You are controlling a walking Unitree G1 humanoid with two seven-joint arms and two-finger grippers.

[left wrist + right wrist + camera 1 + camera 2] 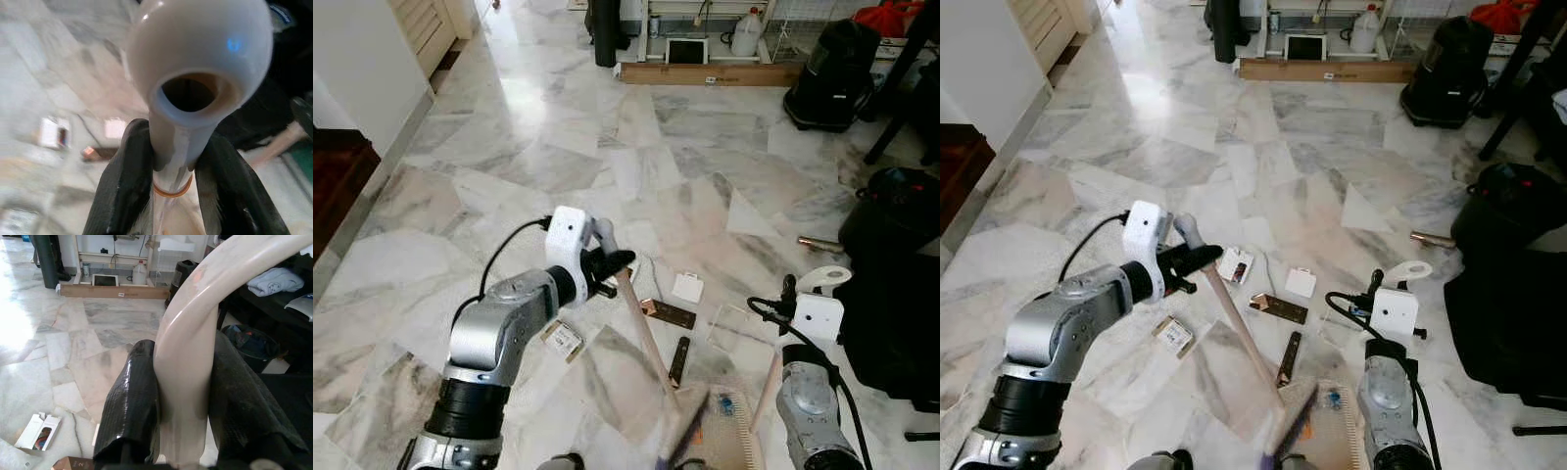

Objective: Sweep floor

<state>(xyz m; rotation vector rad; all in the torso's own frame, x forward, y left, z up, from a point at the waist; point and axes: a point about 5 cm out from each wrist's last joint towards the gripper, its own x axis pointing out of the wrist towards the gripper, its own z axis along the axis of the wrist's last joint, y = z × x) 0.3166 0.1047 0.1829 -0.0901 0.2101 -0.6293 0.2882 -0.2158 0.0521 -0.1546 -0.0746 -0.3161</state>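
My left gripper [615,264] is shut on the top of a broom's wooden handle [646,338], just under its pale cap [195,63]. The stick slants down to a blurred brush head [680,431] on the marble floor. My right gripper [790,297] is shut on the cream handle [188,342] of a beige dustpan [732,431], which lies beside the brush. Litter is scattered ahead of the brush: a white card [687,287], a brown bar [668,313], a dark bar [678,360], a small box [563,339] and a clear plastic piece [729,323].
Black bags and a bin [891,294] crowd the right side, with a bronze tube [819,244] on the floor beside them. Far back lie a wooden plank [705,73], a white jug [746,34] and a black vacuum cleaner [832,73]. A white wall [352,69] and a dark step [337,186] are on the left.
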